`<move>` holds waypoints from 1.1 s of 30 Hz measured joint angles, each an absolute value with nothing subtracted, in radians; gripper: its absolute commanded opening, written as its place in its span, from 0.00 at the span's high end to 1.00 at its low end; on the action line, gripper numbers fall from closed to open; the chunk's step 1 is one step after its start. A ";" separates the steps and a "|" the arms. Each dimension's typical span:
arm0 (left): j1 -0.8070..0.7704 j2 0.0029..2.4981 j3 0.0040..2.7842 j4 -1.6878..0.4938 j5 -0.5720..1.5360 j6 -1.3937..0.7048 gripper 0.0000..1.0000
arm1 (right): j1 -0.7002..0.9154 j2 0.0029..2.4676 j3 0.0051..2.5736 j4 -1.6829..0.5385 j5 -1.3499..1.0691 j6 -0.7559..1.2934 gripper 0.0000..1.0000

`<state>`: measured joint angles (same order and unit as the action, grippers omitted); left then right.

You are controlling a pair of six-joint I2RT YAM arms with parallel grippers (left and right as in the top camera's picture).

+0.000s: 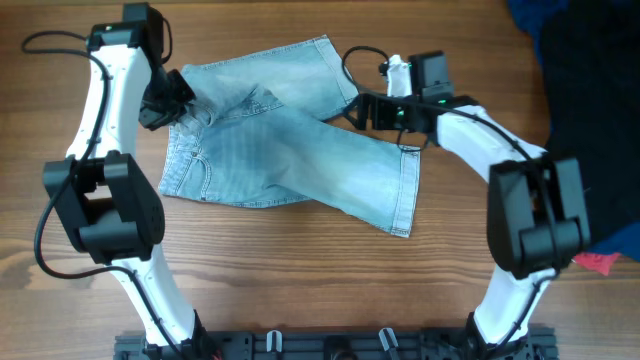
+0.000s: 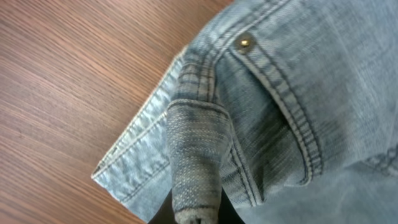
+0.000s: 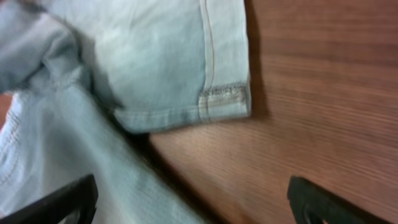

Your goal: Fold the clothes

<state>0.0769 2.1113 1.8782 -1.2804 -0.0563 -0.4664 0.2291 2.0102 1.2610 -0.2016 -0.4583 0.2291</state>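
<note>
The light blue denim shorts [image 1: 290, 150] lie spread on the wooden table, one leg toward the back, the other toward the front right. My left gripper [image 1: 170, 100] is shut on the waistband at the shorts' back left; the left wrist view shows the pinched waistband fold [image 2: 196, 162] and a pocket rivet [image 2: 244, 42]. My right gripper [image 1: 358, 112] is open and empty, just above the table at the shorts' right side between the two legs. In the right wrist view its fingers [image 3: 193, 202] straddle bare wood and denim, with a hemmed leg corner [image 3: 224, 99] ahead.
A dark navy cloth pile [image 1: 590, 90] fills the back right. A small pink-red cloth [image 1: 600, 262] lies at the right edge. The wooden table [image 1: 300, 270] is bare in front of the shorts.
</note>
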 measured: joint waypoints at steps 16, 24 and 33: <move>0.087 2.111 1.878 -1.252 -0.063 -0.477 0.96 | 0.281 2.170 1.267 0.115 -0.347 0.542 0.96; 0.087 2.111 1.877 -1.217 -0.082 -0.476 0.96 | 0.164 2.068 1.273 -0.002 -0.315 0.553 0.96; 0.089 2.111 1.874 -0.957 -0.108 -0.474 0.00 | -0.075 1.752 1.325 -0.376 -0.175 0.421 0.00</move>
